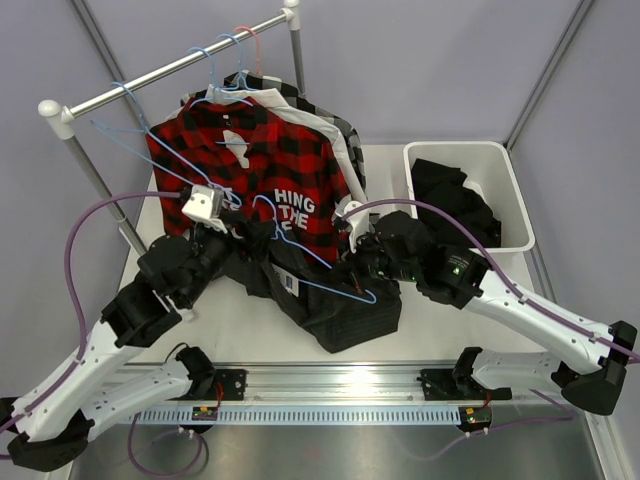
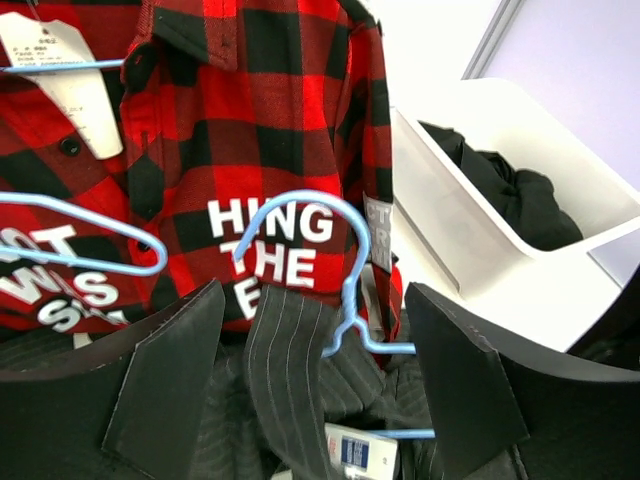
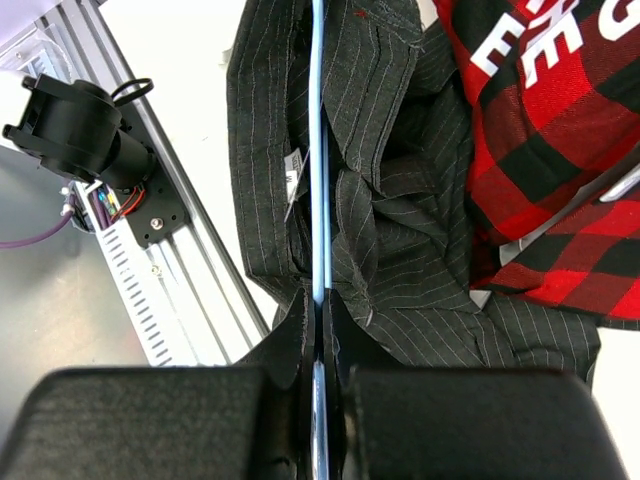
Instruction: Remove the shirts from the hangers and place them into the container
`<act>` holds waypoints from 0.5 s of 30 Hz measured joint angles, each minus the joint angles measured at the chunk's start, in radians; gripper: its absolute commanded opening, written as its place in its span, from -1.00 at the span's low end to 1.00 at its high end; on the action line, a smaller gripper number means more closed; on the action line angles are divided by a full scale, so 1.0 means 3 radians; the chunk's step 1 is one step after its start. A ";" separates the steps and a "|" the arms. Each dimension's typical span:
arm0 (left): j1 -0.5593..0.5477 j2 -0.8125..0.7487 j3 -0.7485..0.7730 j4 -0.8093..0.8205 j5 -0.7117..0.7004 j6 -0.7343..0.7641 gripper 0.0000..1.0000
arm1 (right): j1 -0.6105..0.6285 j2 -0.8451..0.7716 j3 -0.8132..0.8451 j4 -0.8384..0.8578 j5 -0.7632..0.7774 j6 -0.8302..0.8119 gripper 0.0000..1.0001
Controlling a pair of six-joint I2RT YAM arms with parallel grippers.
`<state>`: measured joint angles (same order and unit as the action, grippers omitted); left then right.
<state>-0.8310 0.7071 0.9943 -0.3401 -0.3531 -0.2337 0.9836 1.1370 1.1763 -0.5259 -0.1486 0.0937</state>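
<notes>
Wire of the blue hanger (image 3: pixel 318 150) is pinched tight in the right gripper (image 3: pixel 318 312), the striped shirt (image 3: pixel 400 230) spread just ahead. The left gripper (image 2: pixel 315 300) is held wide, a shirt fold seemingly between its jaws.

- left arm (image 1: pixel 85 365), right arm (image 1: pixel 540 315): white links, black joints;
- purple cable (image 1: pixel 70 250) along each;
- white boxy camera (image 1: pixel 203 205) at left wrist;
- matte black wedge fingers (image 2: pixel 165 385);
- green light (image 1: pixel 457 266) on right arm
</notes>
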 measured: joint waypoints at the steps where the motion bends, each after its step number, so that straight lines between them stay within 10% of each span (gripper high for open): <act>1: 0.0000 -0.0013 0.0028 -0.0069 0.0008 -0.0006 0.57 | 0.0000 -0.0017 -0.0004 -0.0008 0.0004 0.0000 -1.00; 15: 0.0001 0.0215 0.0031 -0.0699 0.0233 -0.0291 0.29 | 0.0000 -0.0095 -0.0009 -0.0083 0.0090 0.0006 -1.00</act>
<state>-0.8307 0.7715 1.0035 -0.5499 -0.2832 -0.3210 0.9836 1.1084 1.1736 -0.5507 -0.1215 0.0956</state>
